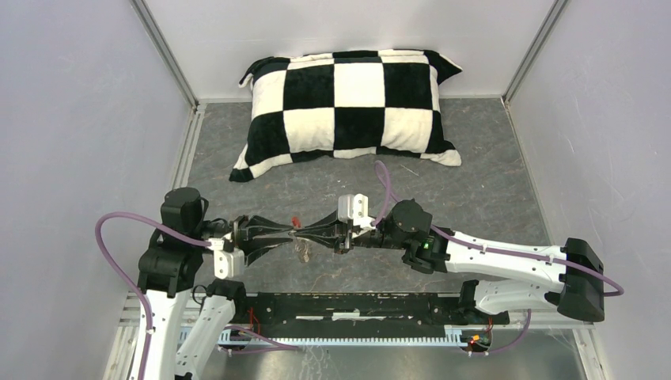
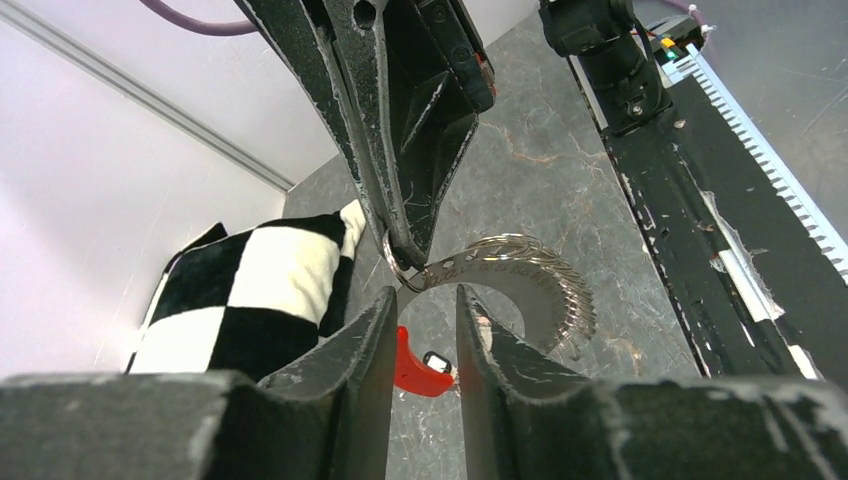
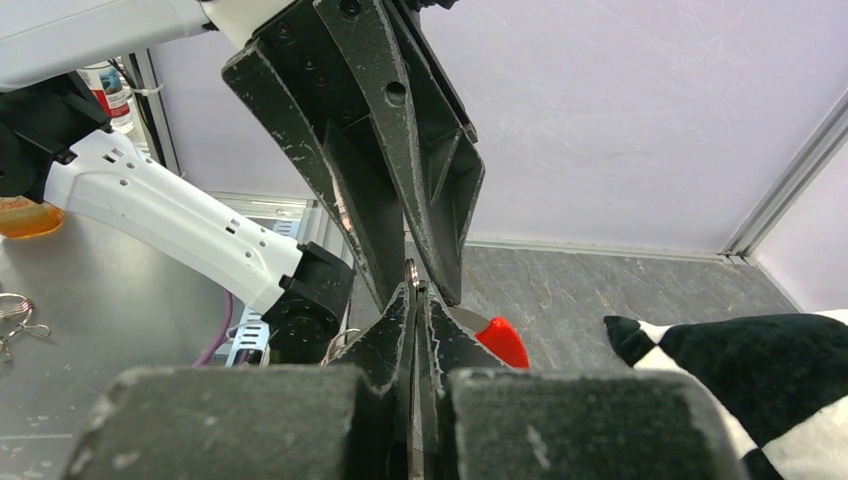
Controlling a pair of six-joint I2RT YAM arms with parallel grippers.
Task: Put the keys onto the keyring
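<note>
Keyring (image 2: 535, 285) location: held above the table (image 1: 490, 198), midway between its left and right edges and toward the near edge. Right gripper (image 3: 412, 295): fingers closed flat on the keyring's wire. Left gripper (image 2: 425, 300): tip to tip with the right, fingers narrowly parted, nothing visibly gripped. Red sleeve (image 2: 412, 368) shows through that gap. Checkered pillow (image 1: 348, 103) lies at the far edge.
</note>
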